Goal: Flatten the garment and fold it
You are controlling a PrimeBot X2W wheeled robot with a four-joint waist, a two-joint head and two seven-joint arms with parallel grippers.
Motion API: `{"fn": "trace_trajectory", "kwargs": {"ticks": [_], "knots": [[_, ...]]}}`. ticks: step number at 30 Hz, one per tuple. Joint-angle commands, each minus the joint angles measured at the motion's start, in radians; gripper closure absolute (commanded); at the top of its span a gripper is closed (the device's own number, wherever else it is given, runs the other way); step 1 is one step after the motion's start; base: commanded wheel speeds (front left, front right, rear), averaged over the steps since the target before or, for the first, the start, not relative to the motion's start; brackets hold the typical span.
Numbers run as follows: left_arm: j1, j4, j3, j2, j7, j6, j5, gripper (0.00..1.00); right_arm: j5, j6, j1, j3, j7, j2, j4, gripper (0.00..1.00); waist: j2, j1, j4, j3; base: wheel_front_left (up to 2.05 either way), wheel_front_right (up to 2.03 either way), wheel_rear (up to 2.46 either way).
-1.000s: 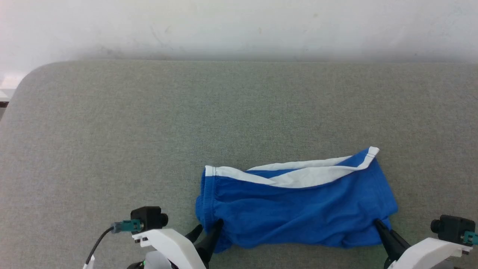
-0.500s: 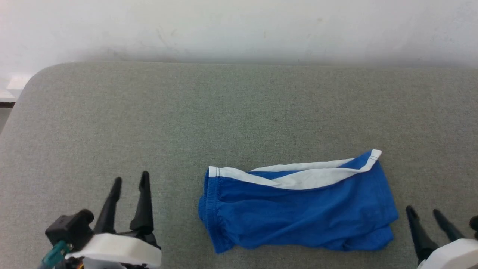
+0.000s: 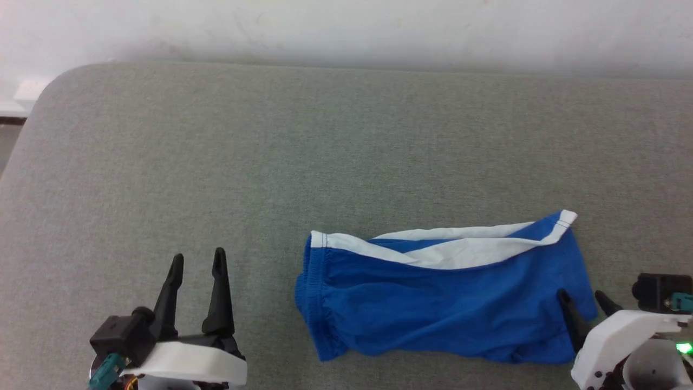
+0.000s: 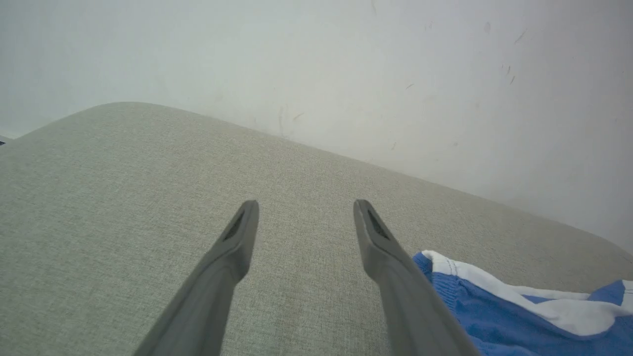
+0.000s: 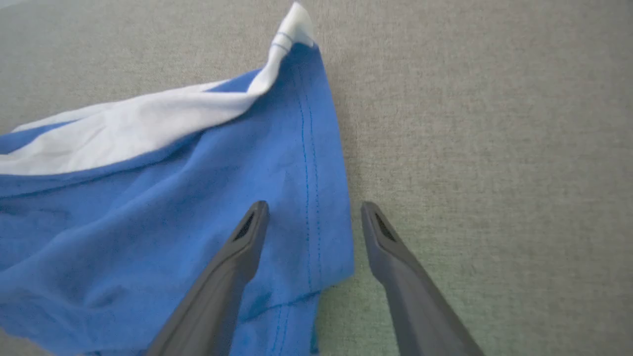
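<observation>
Bright blue white-striped soft shorts point(image 3: 433, 309) are lying half-folded; left gripper point(image 3: 197, 258) and right gripper point(image 3: 582, 297), jaws apart, are probably needing corner grips.

Grey fabric-covered surface point(image 3: 216, 162) w/ rounded far-left corner, scuffed white wall point(image 3: 346, 27) behind it.

Setting reads as a robotics lab test station: a grey fabric-covered counter point(image 3: 162, 162) with a rounded corner stands against a scuffed white wall point(image 3: 346, 27), and the left gripper point(image 3: 198, 255) carries a small black camera point(image 3: 116, 340) with an exposed teal cable plug point(image 3: 106, 369).
</observation>
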Motion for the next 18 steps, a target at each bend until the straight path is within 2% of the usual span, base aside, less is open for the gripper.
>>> {"fn": "trace_trajectory", "kwargs": {"ticks": [1,6,13,14,15,16,17,18], "knots": [[-0.026,0.009,0.000,-0.004,-0.007,-0.012,0.013,0.00,-0.011,-0.001,-0.031,0.001,0.017,0.000,0.036,0.00,0.0000,-0.0002,0.028,0.024,0.00,0.00,0.00],[-0.045,0.023,0.001,-0.010,-0.010,-0.023,0.012,0.00,0.003,-0.001,-0.060,0.008,0.071,0.000,0.118,0.00,0.0000,-0.0002,0.053,0.035,0.00,0.00,0.00],[-0.053,0.029,0.001,-0.012,-0.010,-0.031,0.007,0.00,0.094,-0.001,-0.045,0.101,0.210,0.000,0.143,0.00,0.0000,-0.0002,0.069,0.044,0.00,0.00,0.00],[-0.059,0.032,-0.002,-0.013,-0.010,-0.033,0.005,0.00,0.117,-0.001,-0.037,0.124,0.251,0.000,0.141,0.56,0.0000,-0.0002,0.074,0.047,0.00,0.00,0.00],[-0.062,0.034,-0.004,-0.013,-0.010,-0.035,0.005,0.00,0.126,-0.001,-0.034,0.134,0.266,0.000,0.139,0.70,0.0000,-0.0002,0.076,0.047,0.00,0.00,0.00],[-0.065,0.036,-0.005,-0.013,-0.009,-0.036,0.004,0.00,0.140,-0.001,-0.034,0.131,0.270,0.000,0.138,0.79,0.0000,-0.0002,0.077,0.047,0.00,0.00,0.00],[-0.068,0.039,-0.007,-0.012,-0.009,-0.037,0.004,0.00,0.143,-0.001,-0.035,0.130,0.270,0.000,0.140,1.00,0.0000,-0.0002,0.078,0.046,0.00,0.00,0.00],[-0.069,0.041,-0.007,-0.012,-0.009,-0.037,0.004,0.00,0.136,-0.001,-0.038,0.130,0.267,0.000,0.140,1.00,0.0000,-0.0002,0.078,0.043,0.00,0.00,0.00]]}}
